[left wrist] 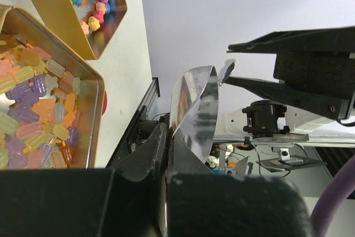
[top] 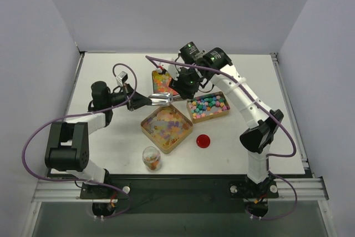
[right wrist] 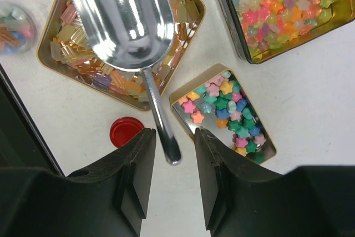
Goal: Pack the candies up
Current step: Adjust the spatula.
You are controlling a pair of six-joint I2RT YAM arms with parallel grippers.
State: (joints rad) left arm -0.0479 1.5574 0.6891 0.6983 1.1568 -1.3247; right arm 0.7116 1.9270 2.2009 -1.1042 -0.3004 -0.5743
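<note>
The candies lie in three gold tins: pastel ones in a square tin (top: 166,127) (left wrist: 33,109) (right wrist: 72,54), star shapes in a rectangular tin (top: 208,107) (right wrist: 224,112) (left wrist: 91,4), and orange-yellow stars in a far tin (top: 162,81) (right wrist: 283,4). A small clear jar (top: 151,158) holds a few. My left gripper (top: 145,101) (left wrist: 168,131) is shut on the bowl rim of a metal scoop (top: 161,99) (left wrist: 194,109) (right wrist: 127,15), held above the square tin. My right gripper (top: 181,92) (right wrist: 172,132) is open, its jaws on either side of the scoop's handle (right wrist: 163,126) without touching it.
A flat red round lid (top: 203,140) (right wrist: 125,131) lies on the white table to the right of the square tin. The jar also shows at the left edge of the right wrist view (right wrist: 14,26). Grey walls enclose the table on three sides.
</note>
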